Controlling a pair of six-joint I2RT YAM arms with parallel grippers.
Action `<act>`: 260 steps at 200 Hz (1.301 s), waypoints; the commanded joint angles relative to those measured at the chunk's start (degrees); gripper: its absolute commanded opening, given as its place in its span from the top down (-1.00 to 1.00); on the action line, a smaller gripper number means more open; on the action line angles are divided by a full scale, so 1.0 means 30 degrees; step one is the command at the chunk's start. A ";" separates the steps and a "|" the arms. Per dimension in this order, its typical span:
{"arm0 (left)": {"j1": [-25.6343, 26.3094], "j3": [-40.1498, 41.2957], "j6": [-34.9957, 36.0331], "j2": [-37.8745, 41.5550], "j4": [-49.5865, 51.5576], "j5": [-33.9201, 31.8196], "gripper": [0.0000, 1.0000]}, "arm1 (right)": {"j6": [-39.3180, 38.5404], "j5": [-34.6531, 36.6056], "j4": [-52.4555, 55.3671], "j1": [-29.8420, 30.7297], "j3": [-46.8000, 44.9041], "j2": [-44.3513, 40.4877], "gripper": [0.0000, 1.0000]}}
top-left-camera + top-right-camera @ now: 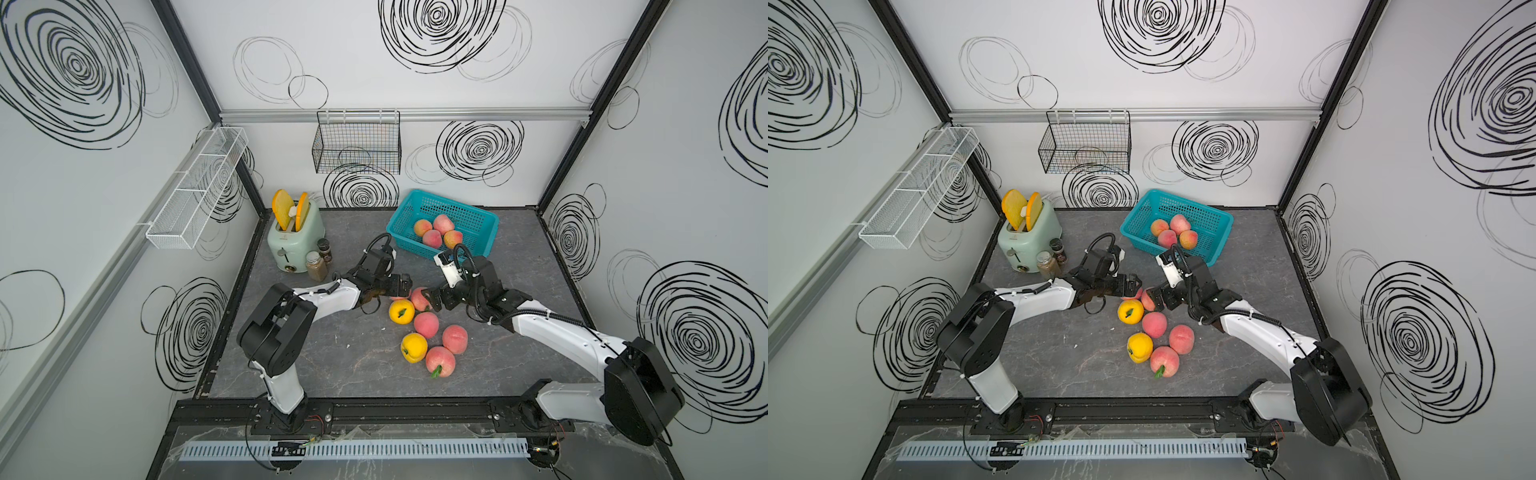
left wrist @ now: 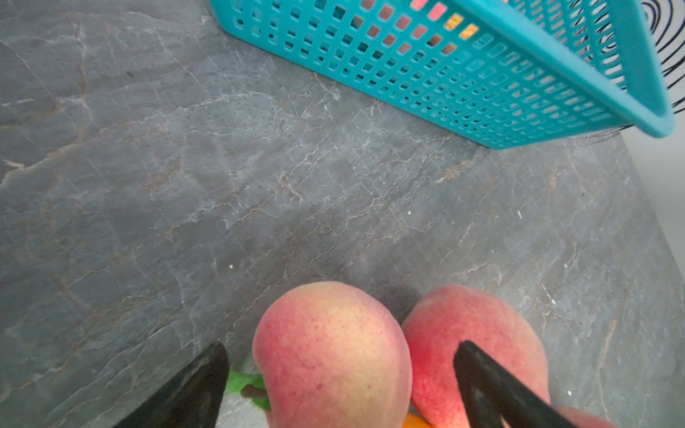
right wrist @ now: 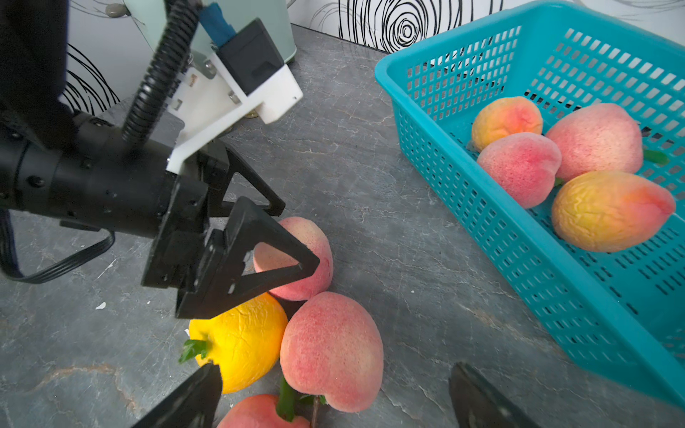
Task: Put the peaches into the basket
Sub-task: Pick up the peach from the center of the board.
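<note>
You are looking at four peaches (image 1: 432,239) lying in the basket (image 1: 465,214), with seven waiting clustered on the table (image 1: 332,353) nearby. Your left gripper (image 2: 341,352) and right gripper (image 3: 337,370) are gaping wide and empty, each straddling one of them.

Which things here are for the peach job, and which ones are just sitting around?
For the job:
- turquoise basket
- four peaches inside it
- loose peaches waiting outside
- left gripper, open
- right gripper, open

Just sitting around:
- toaster with bread slices
- spice jars
- black wire basket
- white mesh rack
</note>
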State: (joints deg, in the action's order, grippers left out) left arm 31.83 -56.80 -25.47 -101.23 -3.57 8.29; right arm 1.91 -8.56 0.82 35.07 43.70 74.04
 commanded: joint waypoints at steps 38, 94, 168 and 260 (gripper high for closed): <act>0.0199 -0.0686 0.0713 -0.0867 0.0032 -0.0319 -0.98 | -0.0139 -0.0282 -0.0273 0.0081 -0.0124 -0.0217 -0.99; 0.0228 -0.0595 0.0559 -0.1277 -0.0274 -0.0044 -0.89 | -0.0081 -0.0429 -0.0383 0.0029 -0.0044 -0.0031 -0.99; 0.0229 -0.0902 0.0609 -0.1569 -0.0149 0.0224 -0.43 | -0.0169 -0.0362 -0.0273 -0.0124 0.0021 -0.0192 -0.99; -0.0415 -0.0061 0.0728 0.2027 0.0695 -0.0363 -0.31 | -0.0171 -0.0652 -0.0564 -0.0126 0.0022 -0.0288 -0.99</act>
State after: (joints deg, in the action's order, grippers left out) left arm 31.44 -57.71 -23.90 -100.75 -1.34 8.36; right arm 1.91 -9.10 0.80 34.72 43.70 74.06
